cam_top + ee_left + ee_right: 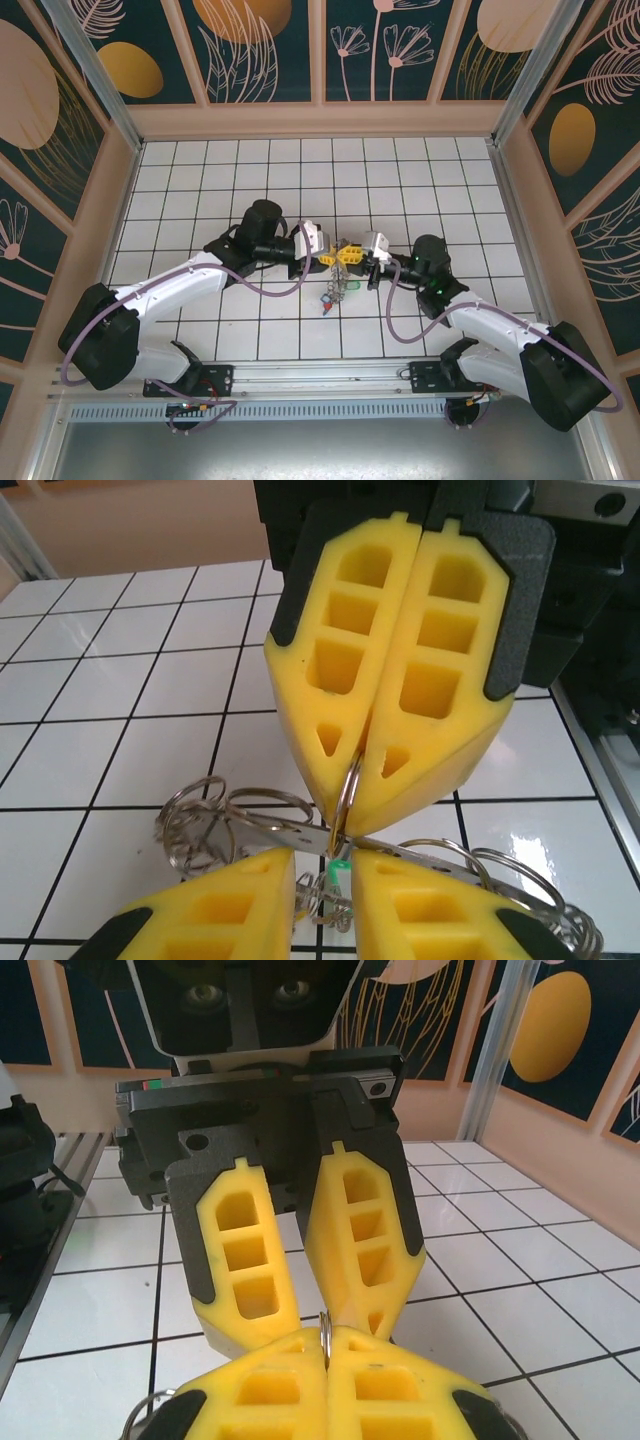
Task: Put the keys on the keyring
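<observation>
Top external view: the left gripper (331,257) and right gripper (357,256) meet tip to tip at centre frame. The keyring (339,284) sits just below them, with the keys (325,304) at its lower end. In the left wrist view, the right gripper's fingers are pressed together on a thin metal loop (347,798) at centre. The left gripper's fingers at the bottom edge stand slightly apart, clamping nothing visible, with a green tag (340,868) in the gap. Some keys seem to hang on the ring; whether this loop carries one cannot be told, so threading looks partway done.
</observation>
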You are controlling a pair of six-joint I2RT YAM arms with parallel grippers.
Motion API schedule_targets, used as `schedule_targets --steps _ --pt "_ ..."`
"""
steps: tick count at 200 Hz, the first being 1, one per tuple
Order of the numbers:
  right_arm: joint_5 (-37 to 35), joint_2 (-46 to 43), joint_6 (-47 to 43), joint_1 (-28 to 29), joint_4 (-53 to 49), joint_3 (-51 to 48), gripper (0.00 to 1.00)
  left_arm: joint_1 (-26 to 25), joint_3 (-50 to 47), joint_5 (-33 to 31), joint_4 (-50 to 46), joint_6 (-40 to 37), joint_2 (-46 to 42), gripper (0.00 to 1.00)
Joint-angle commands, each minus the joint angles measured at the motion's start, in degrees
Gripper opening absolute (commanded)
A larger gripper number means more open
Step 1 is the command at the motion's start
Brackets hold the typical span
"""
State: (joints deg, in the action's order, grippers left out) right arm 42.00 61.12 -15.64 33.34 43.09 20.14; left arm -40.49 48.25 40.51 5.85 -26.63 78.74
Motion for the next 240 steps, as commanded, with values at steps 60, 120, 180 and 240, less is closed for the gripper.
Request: schedule_targets --steps 60,120,180,240 --pt "0.39 0.68 1.93 1.11 8.76 -0.97 0.0 -0.12 -0.17 5.37 11.64 8.45 -0.83 0.22" --pt "0.85 0.14 -4.61 1.29 -0.98 -0.09 0.0 -0.18 -0.21 5.36 13.17 9.06 -2.45 0.18" --pt "1.06 -0.47 -6.24 0.92 -2.98 0.38 0.0 -0.12 1.12 5.48 5.15 3.09 -4.11 0.22" --pt "1.08 -0.57 -3.92 0.74 1.13 0.34 0.0 -0.09 1.93 7.04 3.19 2.02 -1.76 0.22"
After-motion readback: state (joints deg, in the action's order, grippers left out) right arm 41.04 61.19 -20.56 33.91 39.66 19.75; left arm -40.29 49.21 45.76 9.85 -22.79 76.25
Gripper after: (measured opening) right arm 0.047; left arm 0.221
